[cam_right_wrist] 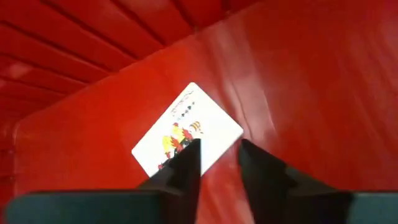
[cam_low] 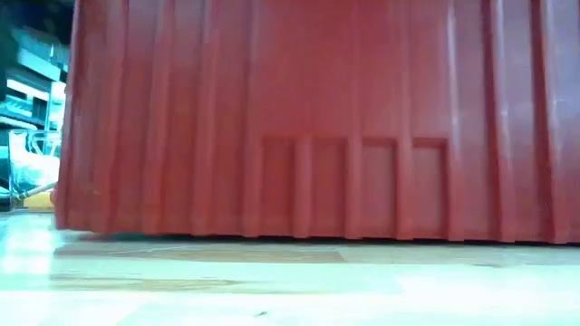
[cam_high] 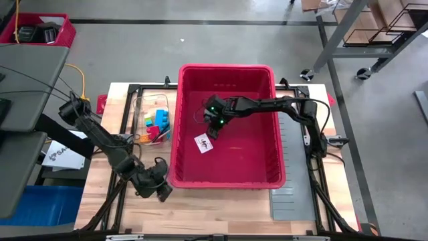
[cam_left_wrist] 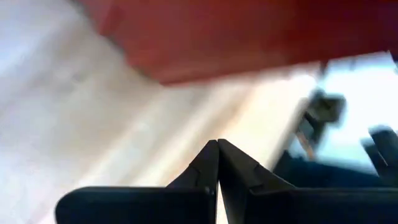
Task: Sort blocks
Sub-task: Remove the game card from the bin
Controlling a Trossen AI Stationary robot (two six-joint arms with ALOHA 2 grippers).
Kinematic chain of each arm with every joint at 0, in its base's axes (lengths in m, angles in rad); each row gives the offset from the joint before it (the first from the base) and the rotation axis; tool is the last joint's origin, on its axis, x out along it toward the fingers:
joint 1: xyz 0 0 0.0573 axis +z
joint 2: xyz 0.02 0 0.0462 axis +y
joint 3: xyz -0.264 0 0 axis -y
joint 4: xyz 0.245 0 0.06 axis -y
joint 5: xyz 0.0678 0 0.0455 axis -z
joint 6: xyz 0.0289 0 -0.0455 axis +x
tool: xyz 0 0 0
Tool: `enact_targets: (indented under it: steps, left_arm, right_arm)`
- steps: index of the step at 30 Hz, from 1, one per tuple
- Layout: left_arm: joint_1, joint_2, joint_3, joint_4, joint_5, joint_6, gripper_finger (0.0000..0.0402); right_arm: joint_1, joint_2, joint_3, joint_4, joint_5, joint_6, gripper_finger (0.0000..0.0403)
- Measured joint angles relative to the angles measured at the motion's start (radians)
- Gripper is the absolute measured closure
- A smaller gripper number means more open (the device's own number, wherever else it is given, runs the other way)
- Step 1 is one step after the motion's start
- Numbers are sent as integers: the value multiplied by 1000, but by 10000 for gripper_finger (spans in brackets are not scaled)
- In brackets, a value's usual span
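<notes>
In the low view, the ribbed outer wall of the red bin (cam_low: 308,118) fills most of the picture, standing on the desk (cam_low: 181,281) and hiding most of what is behind it, with an orange piece seen past its left edge. The left end effector (cam_left_wrist: 217,163) is shown in its wrist view with its fingers pressed together and holding nothing, above the pale desk just beside the bin's near corner; from above it is placed at the bin's front left corner (cam_high: 158,185). The right end effector (cam_right_wrist: 219,160) is seen inside the bin with its fingers slightly apart and empty, just over the edge of a playing card (cam_right_wrist: 186,127) lying flat on the bin floor. The high view shows the blocks (cam_high: 156,125) best: blue, yellow, green, red and orange pieces gathered in a clear container (cam_high: 148,107) on the desk, beside the bin's left wall. A grey divider sheet (cam_high: 293,201) lies to the bin's right.
</notes>
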Motion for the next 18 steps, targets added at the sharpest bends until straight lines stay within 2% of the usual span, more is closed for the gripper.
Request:
enact_targets:
  steps: [5, 8, 10, 13, 17, 18]
  left_arm:
    - [-57, -78, 58, -65, 139, 63, 401]
    - [-89, -129, 96, -140, 176, 29, 401]
    - [-103, -165, 113, -149, 170, 14, 401]
    - [-99, -215, 138, -151, 86, 5, 402]
    - [-56, -263, 167, -151, -155, 87, 402]
    - [-36, -272, 168, -150, -206, 119, 401]
  right_arm:
    - [33, 0, 0, -8, 1, -88, 251]
    - [65, 0, 0, -1, -73, -137, 246]
    - [102, 2, 0, -5, -97, -185, 257]
    - [151, 11, 2, 0, -13, -204, 292]
    - [171, 31, 2, 60, 39, -198, 380]
    - [174, 35, 3, 69, 58, -196, 390]
